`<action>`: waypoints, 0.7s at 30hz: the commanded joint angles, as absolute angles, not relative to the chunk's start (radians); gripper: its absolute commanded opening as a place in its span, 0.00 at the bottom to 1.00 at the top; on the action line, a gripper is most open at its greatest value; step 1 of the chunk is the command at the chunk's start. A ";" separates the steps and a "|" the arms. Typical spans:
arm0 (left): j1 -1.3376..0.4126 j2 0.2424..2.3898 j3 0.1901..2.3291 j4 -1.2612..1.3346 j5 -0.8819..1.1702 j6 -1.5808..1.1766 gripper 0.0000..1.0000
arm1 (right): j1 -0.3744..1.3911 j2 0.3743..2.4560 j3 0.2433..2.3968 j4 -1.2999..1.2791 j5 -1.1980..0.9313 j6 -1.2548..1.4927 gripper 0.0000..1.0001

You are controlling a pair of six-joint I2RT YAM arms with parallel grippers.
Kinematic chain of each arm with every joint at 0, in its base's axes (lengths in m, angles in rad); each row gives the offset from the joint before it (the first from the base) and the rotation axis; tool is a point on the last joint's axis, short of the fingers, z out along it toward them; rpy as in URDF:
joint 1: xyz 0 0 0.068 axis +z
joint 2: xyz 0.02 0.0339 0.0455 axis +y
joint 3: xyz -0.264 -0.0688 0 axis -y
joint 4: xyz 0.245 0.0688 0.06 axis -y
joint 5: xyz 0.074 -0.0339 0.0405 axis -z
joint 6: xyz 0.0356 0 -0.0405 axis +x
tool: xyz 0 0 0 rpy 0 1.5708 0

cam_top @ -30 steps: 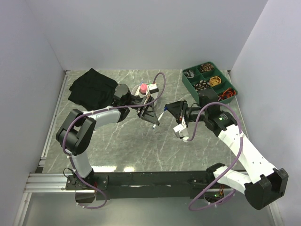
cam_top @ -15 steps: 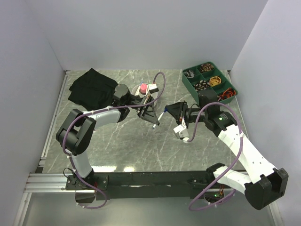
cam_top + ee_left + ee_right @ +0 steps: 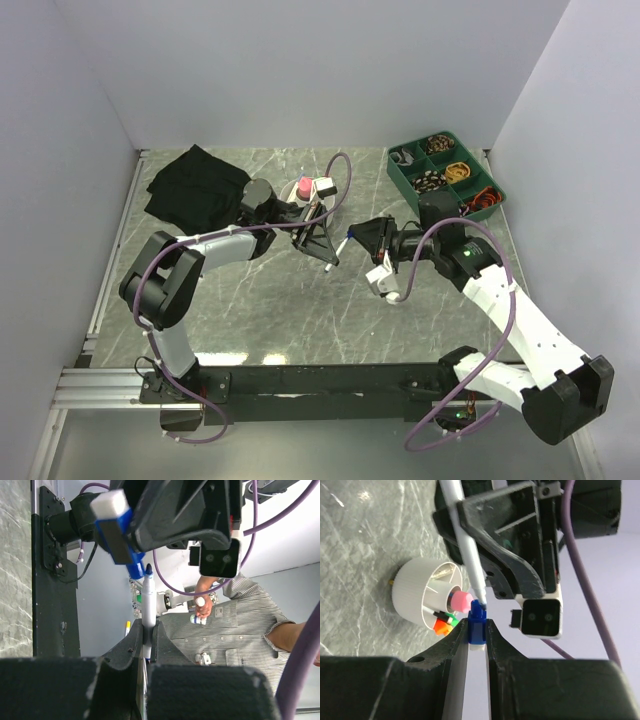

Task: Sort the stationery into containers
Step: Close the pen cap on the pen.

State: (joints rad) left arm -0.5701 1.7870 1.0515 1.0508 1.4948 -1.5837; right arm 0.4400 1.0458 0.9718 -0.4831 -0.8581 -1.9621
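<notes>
The thin white pen with a dark tip [image 3: 148,605] is hanging in mid-air over the grey marbled table [image 3: 270,300], its tip just meeting the small blue-and-white cap [image 3: 477,625]. My left claw [image 3: 145,645] is clenching the pen's barrel, and my right claw [image 3: 477,640] is pinching the cap. I am judging that I am capping the pen before sorting it. The next move is calling for a straight push along the pen's axis, with both grips staying firm so neither piece twists out. Behind them, the round white ribbed bowl with inner dividers [image 3: 402,597] is already holding the pink-capped bottle [image 3: 461,600], the orange highlighter [image 3: 440,626] and the green one [image 3: 452,621]. The floppy black fabric bag [image 3: 195,185] is lying well apart at the far left. Compared with a second ago, my right arm is sitting slightly closer to the left; everything else is lying as it was.
</notes>
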 commanded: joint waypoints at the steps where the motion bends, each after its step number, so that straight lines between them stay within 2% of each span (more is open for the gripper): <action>1: -0.561 1.773 1.058 1.091 1.698 -1.582 0.01 | 0.437 1.052 1.040 -0.408 -0.857 -1.921 0.00; 21: -0.560 1.772 1.071 1.089 1.698 -1.582 0.01 | 0.434 1.049 1.025 -0.423 -0.824 -1.934 0.00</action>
State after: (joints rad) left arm -0.5621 1.7870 1.0515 1.0500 1.4952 -1.5845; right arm 0.4385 1.0534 0.9974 -0.4492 -0.8322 -1.9446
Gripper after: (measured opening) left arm 0.048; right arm 0.229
